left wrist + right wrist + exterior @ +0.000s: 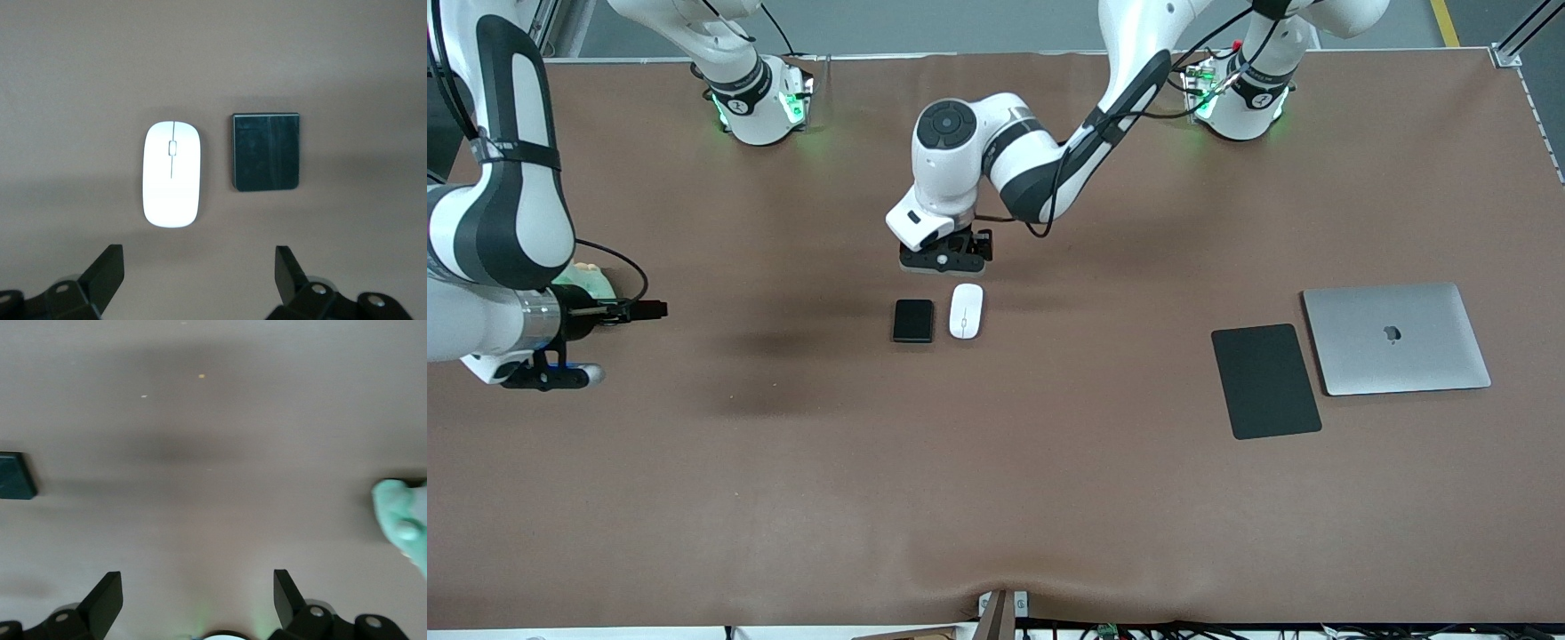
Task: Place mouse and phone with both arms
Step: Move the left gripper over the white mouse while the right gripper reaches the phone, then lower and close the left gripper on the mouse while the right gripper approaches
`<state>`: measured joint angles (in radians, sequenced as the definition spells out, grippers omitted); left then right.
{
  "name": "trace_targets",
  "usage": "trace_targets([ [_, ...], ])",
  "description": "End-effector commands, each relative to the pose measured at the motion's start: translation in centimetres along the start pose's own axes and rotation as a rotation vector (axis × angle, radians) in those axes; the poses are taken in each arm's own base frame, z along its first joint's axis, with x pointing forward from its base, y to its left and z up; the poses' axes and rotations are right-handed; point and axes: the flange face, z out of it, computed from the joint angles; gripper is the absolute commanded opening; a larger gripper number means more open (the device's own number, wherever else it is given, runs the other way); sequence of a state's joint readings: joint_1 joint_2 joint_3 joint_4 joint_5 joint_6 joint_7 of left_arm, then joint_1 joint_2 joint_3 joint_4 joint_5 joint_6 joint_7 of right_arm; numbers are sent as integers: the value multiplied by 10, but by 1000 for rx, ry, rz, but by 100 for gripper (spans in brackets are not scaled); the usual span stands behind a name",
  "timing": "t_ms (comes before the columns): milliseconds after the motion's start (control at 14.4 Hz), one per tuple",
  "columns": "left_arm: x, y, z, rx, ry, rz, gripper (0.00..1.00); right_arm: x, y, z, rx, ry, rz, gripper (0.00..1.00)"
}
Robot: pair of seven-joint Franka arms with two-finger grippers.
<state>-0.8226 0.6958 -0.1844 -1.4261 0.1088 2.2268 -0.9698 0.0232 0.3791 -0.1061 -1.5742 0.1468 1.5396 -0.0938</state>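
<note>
The mouse (966,311) lies flat near the middle of the brown surface (996,498), with the phone (913,320) just beside it toward my right arm's end, a narrow strip of bare surface between them. My left gripper (945,259) hangs empty above the surface close to the pair, a little toward my bases from them, its jaws spread wide; in the left wrist view both things sit ahead of the fingers (107,270). My right gripper (551,376) waits over the right arm's end of the surface, well apart from the pair, jaws also wide and holding nothing. A black mouse pad (1265,380) and a closed silver laptop (1396,338) lie side by side toward the left arm's end. I judge the mouse light, stiff and glossy, likely to slip, so I would pinch it across its long sides near the middle. The phone looks like a thin, hard slab, lying low, so I would take it across its narrower width with the fingertips close to the surface.
</note>
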Motion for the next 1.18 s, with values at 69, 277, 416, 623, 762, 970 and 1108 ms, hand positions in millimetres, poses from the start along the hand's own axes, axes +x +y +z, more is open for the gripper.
trace_targets([
  [69,15,-1,19,28,37,-45,100,17,-9,15,44,4,16,100],
  [277,28,-13,35,60,70,17,100,25,-32,29,62,-12,44,100],
  [416,28,-12,52,46,82,60,100,27,-40,34,89,-18,56,100],
  [623,25,-10,75,24,92,69,100,30,-58,42,77,-29,78,100],
  [762,28,-13,83,31,98,67,100,33,-78,49,62,-20,92,100],
  [970,24,-9,96,44,113,80,100,32,-104,58,45,-30,111,100],
  [1108,24,-12,105,45,119,76,100,34,-118,68,33,-40,95,100],
])
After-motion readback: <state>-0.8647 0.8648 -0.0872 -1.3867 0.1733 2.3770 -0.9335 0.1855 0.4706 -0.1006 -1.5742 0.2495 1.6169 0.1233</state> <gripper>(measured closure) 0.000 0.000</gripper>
